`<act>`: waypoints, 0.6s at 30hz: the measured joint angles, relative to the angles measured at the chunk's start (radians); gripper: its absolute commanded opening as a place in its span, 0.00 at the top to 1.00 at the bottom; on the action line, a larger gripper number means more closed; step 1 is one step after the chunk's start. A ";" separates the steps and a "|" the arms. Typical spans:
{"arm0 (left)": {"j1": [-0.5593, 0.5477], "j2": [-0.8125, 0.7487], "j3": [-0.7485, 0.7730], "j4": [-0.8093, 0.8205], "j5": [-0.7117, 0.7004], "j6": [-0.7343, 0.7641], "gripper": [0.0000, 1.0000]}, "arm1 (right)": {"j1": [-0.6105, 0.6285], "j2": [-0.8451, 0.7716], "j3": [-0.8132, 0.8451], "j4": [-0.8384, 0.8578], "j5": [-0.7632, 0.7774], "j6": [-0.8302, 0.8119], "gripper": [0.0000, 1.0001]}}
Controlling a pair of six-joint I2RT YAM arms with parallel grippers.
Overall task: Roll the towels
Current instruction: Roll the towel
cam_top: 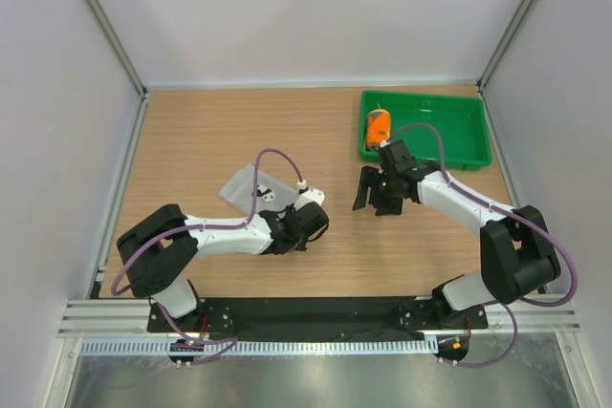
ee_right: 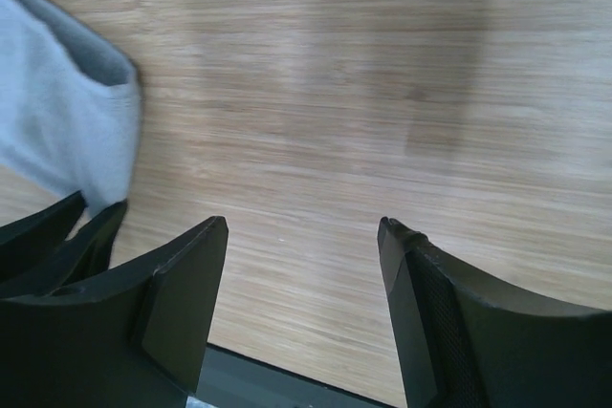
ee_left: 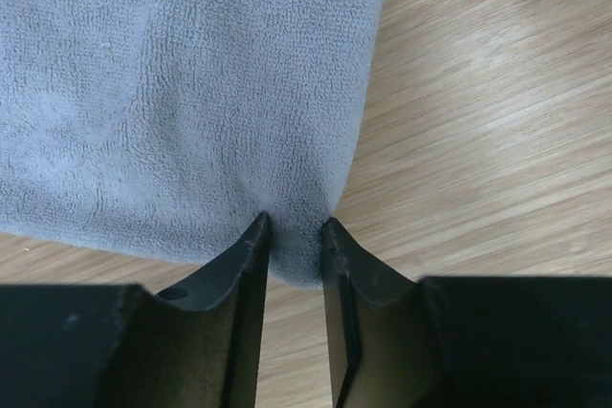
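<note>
A light grey towel (cam_top: pixel 247 188) lies flat on the wooden table left of centre. My left gripper (cam_top: pixel 285 217) is at its near right corner. In the left wrist view the grey towel (ee_left: pixel 191 93) fills the upper left, and the left gripper (ee_left: pixel 292 226) pinches that corner, the cloth bunched between its narrow jaws. An orange towel (cam_top: pixel 379 126) sits rolled up in the green tray. My right gripper (cam_top: pixel 373 200) hovers over bare wood at mid-table. In its wrist view the right gripper (ee_right: pixel 304 226) stands wide open and holds nothing, with the grey towel's edge (ee_right: pixel 67 131) at far left.
The green tray (cam_top: pixel 449 131) stands at the back right near the right wall. White walls and metal frame posts enclose the table on three sides. Bare wood separates the two grippers. A black base plate (cam_top: pixel 306 312) runs along the near edge.
</note>
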 measured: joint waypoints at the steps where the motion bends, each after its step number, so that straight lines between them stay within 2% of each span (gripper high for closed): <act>1: -0.002 0.000 -0.004 0.009 -0.003 0.000 0.74 | 0.000 0.000 0.000 0.014 -0.024 0.004 0.29; 7: -0.008 -0.004 -0.018 0.035 -0.020 -0.003 0.77 | 0.017 0.064 -0.001 0.143 -0.176 0.074 0.32; 13: -0.010 -0.005 -0.022 0.039 -0.027 -0.004 0.81 | 0.076 0.239 0.020 0.261 -0.248 0.138 0.41; 18: -0.011 -0.010 -0.030 0.047 -0.030 -0.005 0.83 | 0.102 0.350 0.086 0.344 -0.313 0.187 0.42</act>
